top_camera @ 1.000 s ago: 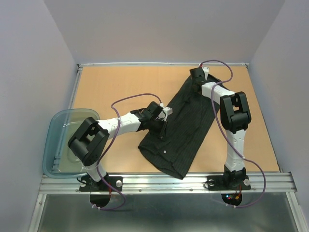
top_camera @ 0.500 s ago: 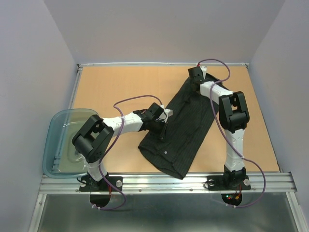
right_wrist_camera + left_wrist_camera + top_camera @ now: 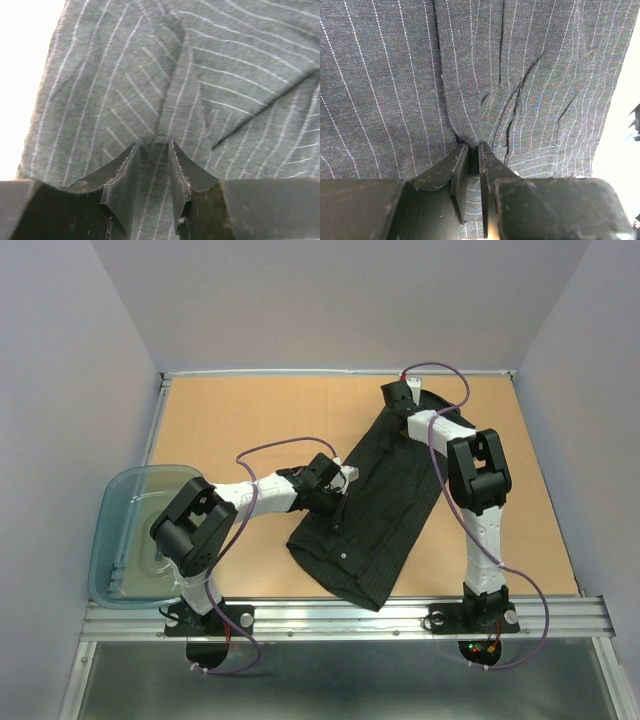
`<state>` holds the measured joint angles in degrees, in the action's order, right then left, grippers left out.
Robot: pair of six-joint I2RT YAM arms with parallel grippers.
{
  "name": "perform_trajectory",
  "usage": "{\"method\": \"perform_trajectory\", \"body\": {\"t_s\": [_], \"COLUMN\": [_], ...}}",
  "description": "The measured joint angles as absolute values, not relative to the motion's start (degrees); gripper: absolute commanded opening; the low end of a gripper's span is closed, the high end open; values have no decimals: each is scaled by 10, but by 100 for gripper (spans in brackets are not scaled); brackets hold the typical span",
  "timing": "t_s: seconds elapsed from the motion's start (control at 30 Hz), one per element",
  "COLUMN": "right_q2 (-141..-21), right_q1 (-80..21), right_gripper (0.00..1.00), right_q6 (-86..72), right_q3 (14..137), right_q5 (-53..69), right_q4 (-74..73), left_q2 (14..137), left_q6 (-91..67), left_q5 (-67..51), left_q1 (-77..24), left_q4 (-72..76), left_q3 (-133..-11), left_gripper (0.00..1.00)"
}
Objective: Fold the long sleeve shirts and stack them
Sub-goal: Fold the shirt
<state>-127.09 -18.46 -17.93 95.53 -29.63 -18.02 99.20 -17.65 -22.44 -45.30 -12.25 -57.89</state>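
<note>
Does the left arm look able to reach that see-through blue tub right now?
Probably yes. The translucent blue tub sits right beside that arm's base with nothing between them. But the left gripper is pinched shut on a fold of the black pinstriped shirt, so it would have to let go first.

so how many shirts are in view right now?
1. The black pinstriped shirt lies diagonally on the table, from the near edge toward the far right. None shows in the tub at left; another hidden beneath the shirt can't be ruled out.
</note>
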Motion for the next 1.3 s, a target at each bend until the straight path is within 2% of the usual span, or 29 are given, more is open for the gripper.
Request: {"method": "perform_trajectory", "body": {"t_s": [0.23, 0.37, 0.4, 0.57, 0.7, 0.77, 0.8, 0.9, 0.93, 1.03, 1.3], "right_q2": [-1271, -1272, -1272, -1272, -1272, -1272, -1272, -1272, -1272, -1272, -1283], "right_q1": [-185, -185, -185, -185, -185, -185, -185, -185, -185, -185, -185], "right_gripper": [34, 23, 17, 2, 1, 3, 13, 29, 31, 34, 35], "right_q6": [-171, -165, -164, -162, -159, -158, -158, -155, -156, -161, -180], "right_q3": [955, 955, 955, 955, 955, 955, 955, 955, 955, 955, 971], "right_q5": [-330, -340, -342, -346, -347, -347, -346, -333, -326, -313, -300], "right_q4": [-184, -190, -191, -192, -193, -193, -193, -194, -194, -194, -195], "left_q2": [992, 992, 992, 992, 992, 992, 992, 992, 992, 992, 992], "left_q6": [-176, -176, -176, -176, -176, -176, -176, -176, -176, -176, -176], "left_q5": [-224, -224, -224, -224, -225, -224, -224, -224, -224, -224, -224], "left_q1": [-453, -453, -453, -453, -453, -453, -453, -453, -453, -453, -453], "left_q4": [-123, -123, -122, -123, -123, -123, -123, -123, -123, -123, -123], "left_q3": [-579, -579, -579, -579, -579, -579, -579, -579, -579, -579, -579], "left_gripper": [24, 24, 24, 24, 24, 24, 24, 24, 24, 24, 24]}}
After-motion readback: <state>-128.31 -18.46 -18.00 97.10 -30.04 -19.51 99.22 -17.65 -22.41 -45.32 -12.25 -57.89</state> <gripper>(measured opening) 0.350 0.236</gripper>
